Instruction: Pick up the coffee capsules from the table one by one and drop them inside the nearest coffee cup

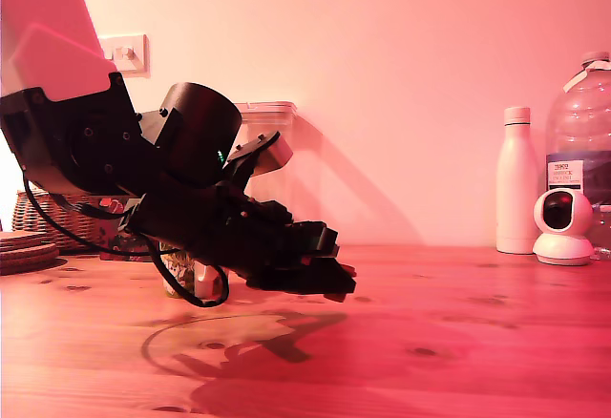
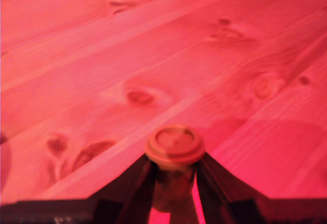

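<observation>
In the wrist view a small brown coffee capsule [image 2: 174, 144] sits between my two dark fingers [image 2: 137, 179], its wide flat rim turned toward the camera. My gripper [image 2: 174, 166] is shut on it, just above the reddish wooden table [image 2: 102, 55]. In the exterior view the gripper [image 1: 336, 282] hangs low over the table [image 1: 458, 342], reaching toward the exterior view's right; the capsule cannot be made out there. The floral coffee cup [image 1: 178, 269] stands behind the arm, mostly hidden, with its pale handle [image 1: 203, 281] showing.
A white bottle [image 1: 516, 179], a big water bottle [image 1: 582, 132] and a small white camera [image 1: 563, 226] stand at the back on the exterior view's right. A wicker basket [image 1: 46, 210], stacked coasters [image 1: 27, 249] and a clear container [image 1: 269, 136] are on the left and behind the arm.
</observation>
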`<action>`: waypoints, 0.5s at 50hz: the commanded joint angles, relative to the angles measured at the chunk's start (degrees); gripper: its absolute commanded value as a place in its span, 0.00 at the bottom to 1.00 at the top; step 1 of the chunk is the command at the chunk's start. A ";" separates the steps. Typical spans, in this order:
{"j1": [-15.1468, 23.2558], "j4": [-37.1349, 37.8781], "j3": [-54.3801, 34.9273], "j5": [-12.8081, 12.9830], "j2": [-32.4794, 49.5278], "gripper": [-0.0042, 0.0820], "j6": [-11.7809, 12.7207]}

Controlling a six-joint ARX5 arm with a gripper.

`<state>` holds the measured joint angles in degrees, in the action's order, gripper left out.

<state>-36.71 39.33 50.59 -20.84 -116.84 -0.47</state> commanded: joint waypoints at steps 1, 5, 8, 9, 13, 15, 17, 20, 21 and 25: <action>-0.22 0.81 -0.13 -0.33 0.24 0.23 0.07; -0.22 1.03 -0.37 -0.31 1.70 0.23 0.07; -0.22 1.03 -0.57 -0.09 3.21 0.23 0.07; -0.22 1.01 -0.68 -0.09 3.74 0.23 0.07; -0.15 0.98 -1.03 -0.07 5.77 0.23 0.07; -0.15 0.94 -1.27 0.20 6.88 0.23 0.09; -0.15 0.96 -1.57 0.48 7.87 0.23 0.09; -0.17 0.96 -2.10 1.27 9.40 0.23 0.11; -0.17 0.96 -2.29 1.70 9.99 0.23 0.13; -0.15 0.92 -3.34 3.15 12.13 0.23 0.33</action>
<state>-36.71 39.92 49.65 -18.87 -105.47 -0.45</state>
